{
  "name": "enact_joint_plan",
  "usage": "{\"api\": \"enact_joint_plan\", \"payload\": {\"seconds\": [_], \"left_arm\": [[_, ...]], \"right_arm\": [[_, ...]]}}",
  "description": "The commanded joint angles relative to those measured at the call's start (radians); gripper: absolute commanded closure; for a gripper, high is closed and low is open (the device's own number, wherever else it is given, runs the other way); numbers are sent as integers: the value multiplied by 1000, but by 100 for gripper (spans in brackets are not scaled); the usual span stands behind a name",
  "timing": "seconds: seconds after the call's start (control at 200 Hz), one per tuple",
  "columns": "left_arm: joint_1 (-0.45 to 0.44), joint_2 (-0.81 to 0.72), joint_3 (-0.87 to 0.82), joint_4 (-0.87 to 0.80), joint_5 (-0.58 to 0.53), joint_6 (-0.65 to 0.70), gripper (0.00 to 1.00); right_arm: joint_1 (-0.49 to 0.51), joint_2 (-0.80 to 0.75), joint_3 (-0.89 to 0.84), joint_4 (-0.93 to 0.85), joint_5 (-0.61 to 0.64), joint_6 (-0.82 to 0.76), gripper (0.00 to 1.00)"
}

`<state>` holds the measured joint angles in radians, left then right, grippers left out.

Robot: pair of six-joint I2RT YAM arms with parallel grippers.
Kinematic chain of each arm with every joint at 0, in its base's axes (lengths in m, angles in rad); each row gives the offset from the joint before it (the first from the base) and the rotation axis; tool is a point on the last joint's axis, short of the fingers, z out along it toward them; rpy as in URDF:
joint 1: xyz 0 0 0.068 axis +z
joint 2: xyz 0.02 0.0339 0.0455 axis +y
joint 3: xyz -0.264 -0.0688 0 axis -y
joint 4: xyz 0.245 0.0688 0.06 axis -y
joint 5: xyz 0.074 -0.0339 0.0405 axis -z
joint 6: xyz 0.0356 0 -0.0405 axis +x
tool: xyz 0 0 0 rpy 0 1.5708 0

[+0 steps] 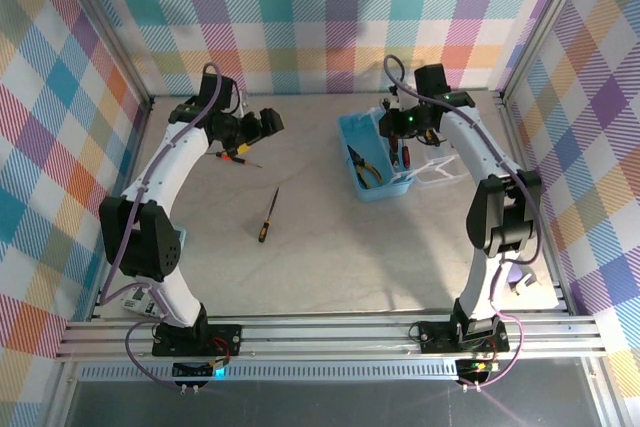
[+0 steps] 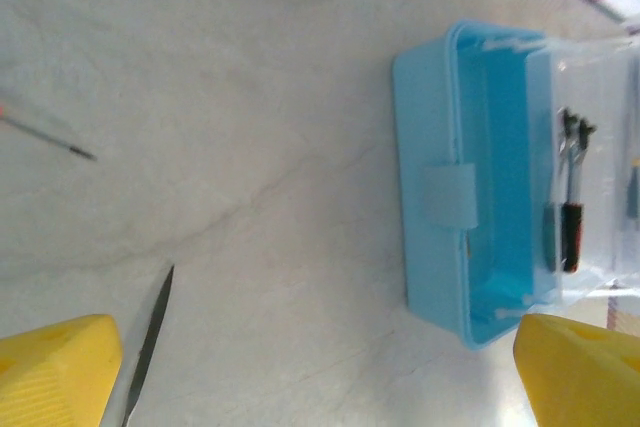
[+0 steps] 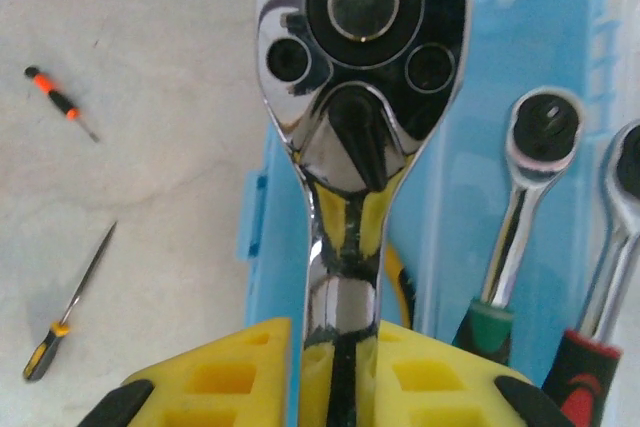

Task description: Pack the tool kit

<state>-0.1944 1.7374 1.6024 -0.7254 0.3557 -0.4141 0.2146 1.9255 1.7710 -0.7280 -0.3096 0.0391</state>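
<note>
The light blue case (image 1: 372,163) stands open at the back right of the table, with yellow-handled pliers (image 1: 366,168) inside and its clear lid (image 1: 437,173) lying to its right. My right gripper (image 3: 345,367) is shut on the shaft of a chrome ratchet wrench (image 3: 360,77), held over the case (image 3: 270,247). A green-handled wrench (image 3: 510,207) and a red-handled wrench (image 3: 600,287) lie beside it. My left gripper (image 1: 266,122) hangs open over bare table left of the case (image 2: 470,197). An orange screwdriver (image 1: 236,155) and a yellow-black screwdriver (image 1: 268,215) lie loose.
The table's metal frame rails run along the sides and the near edge (image 1: 330,332). A small pale object (image 1: 138,299) lies by the left arm's base. Checked fabric walls close in the back and sides.
</note>
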Motion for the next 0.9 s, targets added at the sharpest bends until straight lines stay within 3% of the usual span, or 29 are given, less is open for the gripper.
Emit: {"api": "enact_joint_plan", "payload": {"seconds": [0.0, 0.24, 0.895], "left_arm": [[-7, -25, -59, -5, -5, 9, 0], [-8, -26, -74, -9, -5, 7, 0], [-8, -31, -88, -25, -27, 20, 0]], "right_arm": [[9, 59, 71, -14, 3, -36, 100], [-5, 152, 151, -54, 50, -34, 100], [-38, 211, 130, -68, 115, -25, 100]]}}
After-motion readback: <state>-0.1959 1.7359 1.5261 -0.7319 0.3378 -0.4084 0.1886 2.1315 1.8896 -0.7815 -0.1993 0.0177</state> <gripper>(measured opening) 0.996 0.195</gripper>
